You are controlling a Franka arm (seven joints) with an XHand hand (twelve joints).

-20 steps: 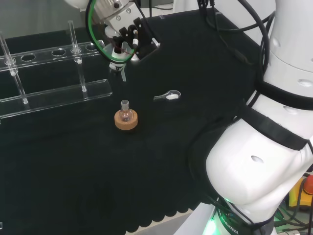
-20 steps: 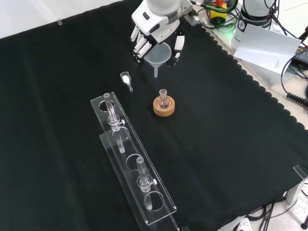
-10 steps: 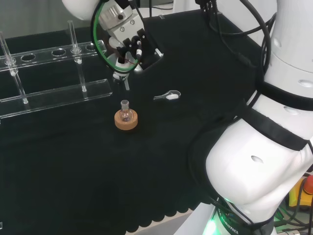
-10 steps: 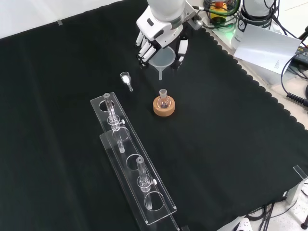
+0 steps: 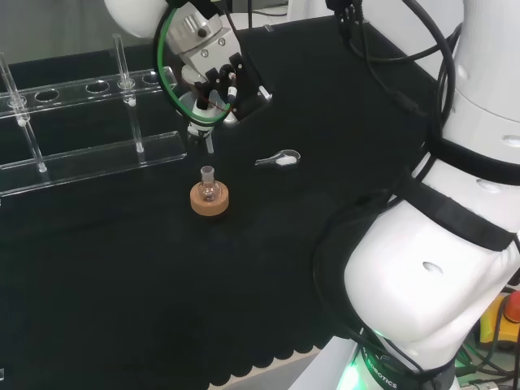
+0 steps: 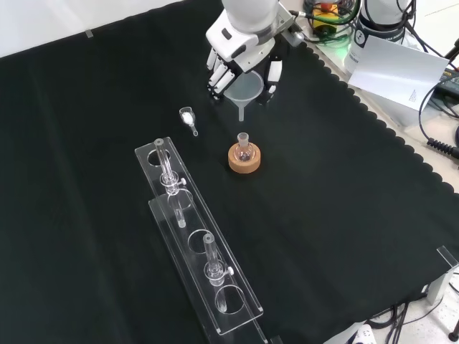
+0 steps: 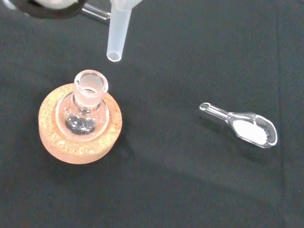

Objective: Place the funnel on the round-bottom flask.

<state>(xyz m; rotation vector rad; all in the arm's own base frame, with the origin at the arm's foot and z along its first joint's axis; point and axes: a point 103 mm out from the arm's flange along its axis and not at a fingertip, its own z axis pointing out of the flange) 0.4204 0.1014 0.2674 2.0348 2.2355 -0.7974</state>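
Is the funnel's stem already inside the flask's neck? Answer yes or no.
No: in the wrist view the funnel stem's tip hangs clear of the flask mouth.

A black cloth (image 6: pixel 344 215) with a scalloped edge is covering the bench, and a cork ring (image 6: pixel 244 159) is sitting on it near the middle of the front view, cradling a small round-bottom flask (image 6: pixel 244 147) with its neck upright. Just to the left of the ring and a little farther off in that view, a clear scoop (image 6: pixel 188 118) holding some white powder is lying flat on the cloth, apart from the ring. Nearer the camera, a long clear rack (image 6: pixel 201 244) with round holes is resting on the cloth, carrying upright glass tubes (image 6: pixel 166 166).
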